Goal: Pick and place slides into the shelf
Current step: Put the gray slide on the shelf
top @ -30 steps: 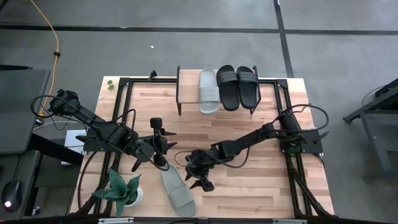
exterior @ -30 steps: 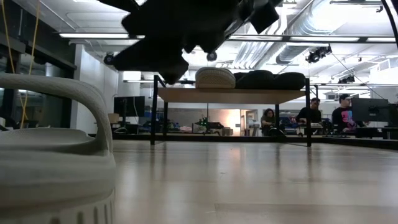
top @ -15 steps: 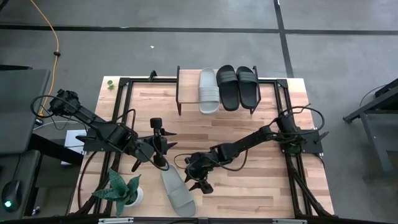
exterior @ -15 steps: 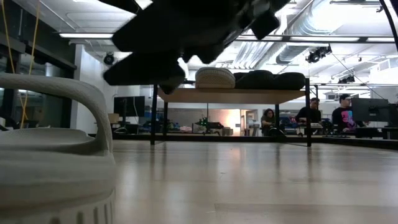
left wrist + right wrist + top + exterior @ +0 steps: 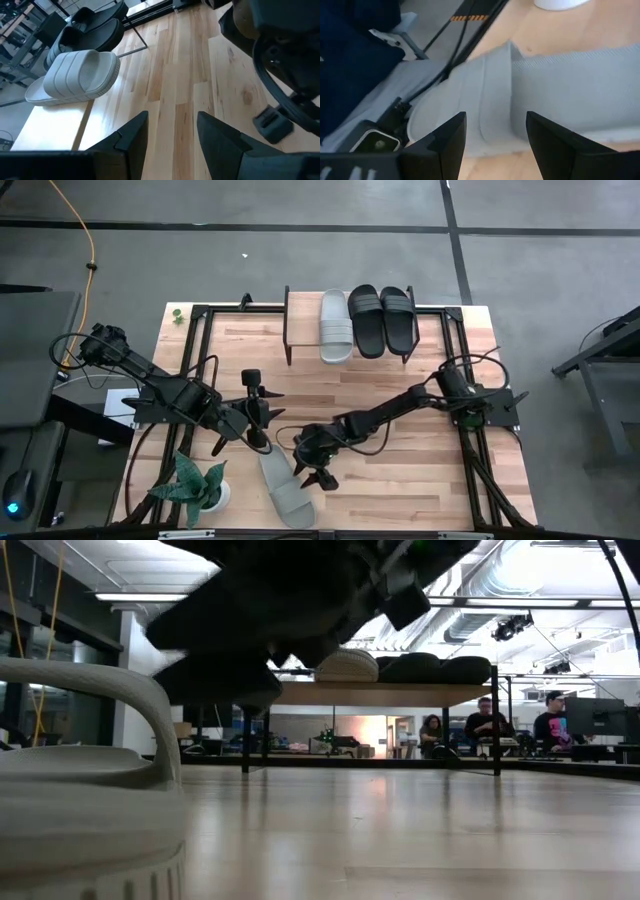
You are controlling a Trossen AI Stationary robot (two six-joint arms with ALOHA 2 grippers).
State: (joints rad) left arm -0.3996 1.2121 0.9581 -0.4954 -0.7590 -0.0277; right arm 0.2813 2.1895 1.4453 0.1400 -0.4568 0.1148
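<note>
On the shelf (image 5: 345,308) at the far edge of the counter (image 5: 400,370), three slides already lying side by side: one light grey (image 5: 335,325) and the black pair (image 5: 383,318). Near the front edge, remaining grey slide (image 5: 284,490) lying flat beside a small potted plant (image 5: 198,483), not yet lifted. Fetching of this last slide being the step in hand, by judgement. Right pincer (image 5: 317,472) hovering just beside the slide's strap end, fingers standing wide, gripping nothing; wrist view looking down on the strap between them. Left pincer (image 5: 258,412) waiting nearby above the counter, fingers parted, empty. Next move calling for lowering over the strap, closing, then carrying to the free space beside the grey mate.
</note>
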